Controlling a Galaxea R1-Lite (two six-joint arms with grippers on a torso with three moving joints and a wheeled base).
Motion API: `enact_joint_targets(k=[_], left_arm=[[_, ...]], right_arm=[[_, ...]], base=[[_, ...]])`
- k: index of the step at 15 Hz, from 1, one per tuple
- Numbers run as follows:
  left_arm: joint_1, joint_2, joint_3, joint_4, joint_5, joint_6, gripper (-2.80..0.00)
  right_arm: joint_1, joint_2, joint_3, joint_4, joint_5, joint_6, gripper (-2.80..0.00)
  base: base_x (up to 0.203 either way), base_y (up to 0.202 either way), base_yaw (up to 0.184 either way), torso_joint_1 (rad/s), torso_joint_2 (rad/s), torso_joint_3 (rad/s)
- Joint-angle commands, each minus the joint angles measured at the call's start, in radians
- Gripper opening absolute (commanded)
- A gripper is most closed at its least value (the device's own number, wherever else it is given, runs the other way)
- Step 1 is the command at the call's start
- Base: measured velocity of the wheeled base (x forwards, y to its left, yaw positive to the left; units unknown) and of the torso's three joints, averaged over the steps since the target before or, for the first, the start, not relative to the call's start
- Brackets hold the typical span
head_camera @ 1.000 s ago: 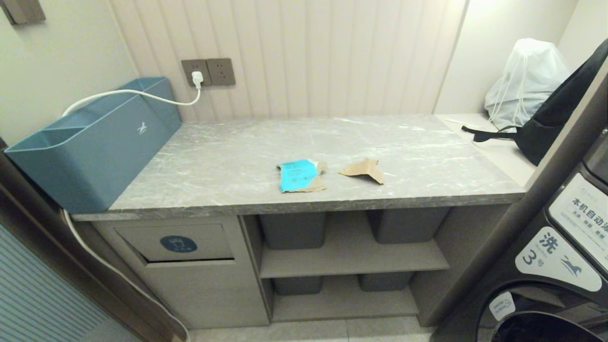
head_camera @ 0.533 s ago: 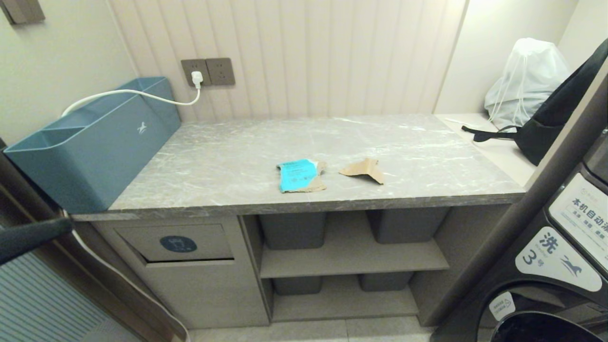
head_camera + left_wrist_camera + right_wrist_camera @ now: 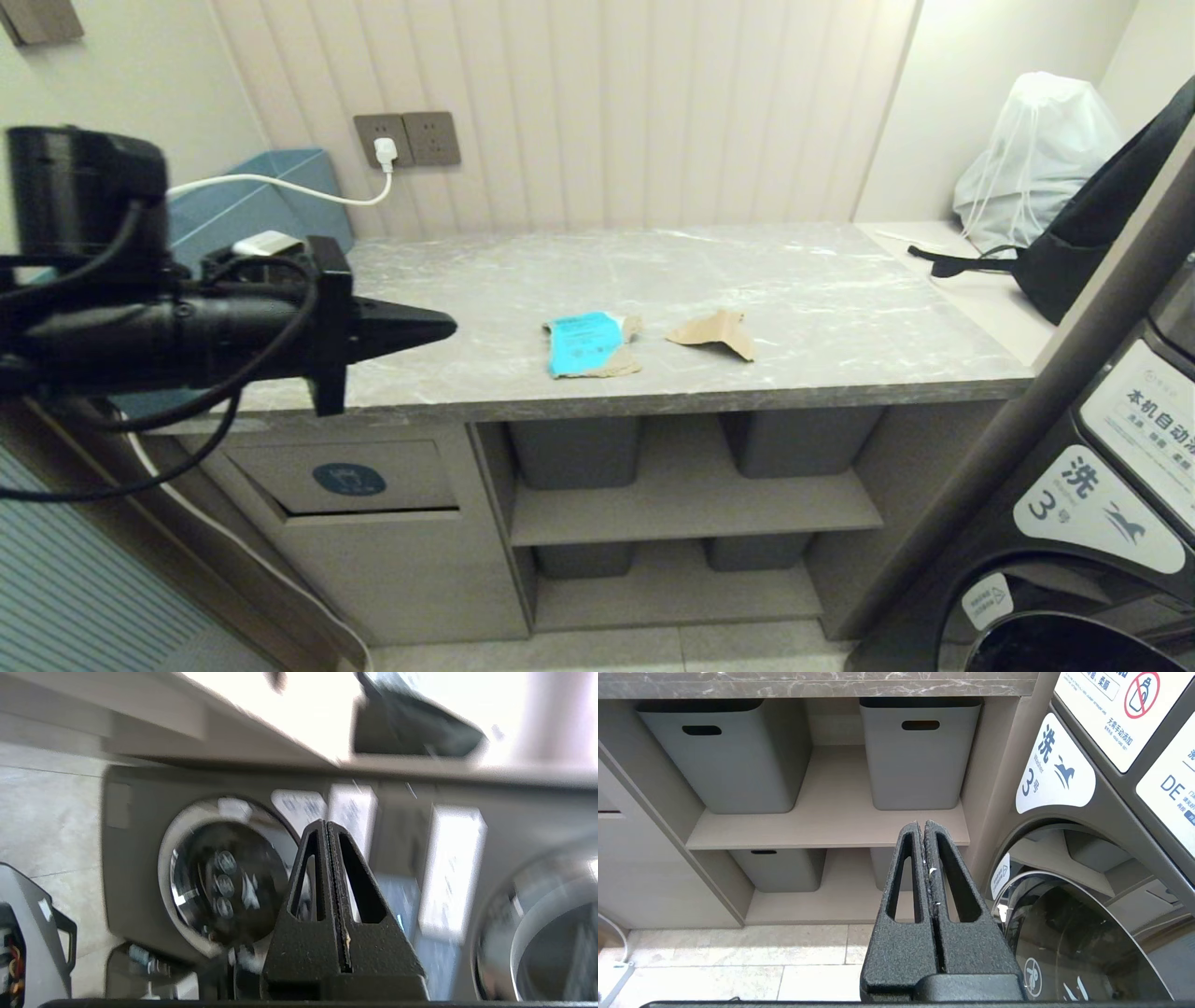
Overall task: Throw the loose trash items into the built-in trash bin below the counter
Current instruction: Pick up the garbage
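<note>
2 torn cardboard scraps (image 3: pixel 644 342) lie on veined stone counter (image 3: pixel 803 308).

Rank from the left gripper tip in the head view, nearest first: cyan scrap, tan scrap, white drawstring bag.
From the left gripper, shut, over the counter's left end:
1. cyan scrap, mid-counter near the front edge.
2. tan scrap, just right of it.
3. white drawstring bag, far right back corner.

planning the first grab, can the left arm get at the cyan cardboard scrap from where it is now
Probably yes. The left gripper hangs shut above the counter, pointing toward the cyan scrap, with only bare stone between them. It would have to open first; the plain tan scrap lies beyond, out of the path.
</note>
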Motion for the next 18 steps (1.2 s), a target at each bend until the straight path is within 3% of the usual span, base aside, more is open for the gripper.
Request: enact_joint_targets(k=[1,3,4,9,14,18], left_arm=[[-0.001,0.209,-0.056,-0.032,0.022,-0.007,-2.8],[-0.002,0.342,-0.112,-0.118,0.095,0.023,-2.8],[-0.003,0.39,-0.141,-0.155,0.117,0.047,0.0],[-0.021,0.574,-0.309,-0.192,0.147,0.225,0.0],[-0.03,0.698,-0.518,-0.188,0.189,0.235,0.0],[-0.06,0.72,-0.538,-0.185,0.189,0.233,0.0]], right_arm=[[0.0,-0.001,0.0,0.0,0.0,-0.001,-2.8],[0.0,-0.001,0.0,0.0,0.0,-0.001,-2.8],[0.0,-0.001,0.0,0.0,0.0,0.001,-2.8],[0.0,-0.001,0.0,0.0,0.0,0.001,-2.8],[0.0,-0.001,0.0,0.0,0.0,0.001,-2.8],[0.0,-0.001,0.0,0.0,0.0,0.001,-2.8]], base=[[0.0,0.0,0.0,0.0,0.0,0.0],[0.0,0.0,0.0,0.0,0.0,0.0],[0.0,0.0,0.0,0.0,0.0,0.0],[0.0,0.0,0.0,0.0,0.0,0.0],[0.0,0.0,0.0,0.0,0.0,0.0],[0.0,0.0,0.0,0.0,0.0,0.0]])
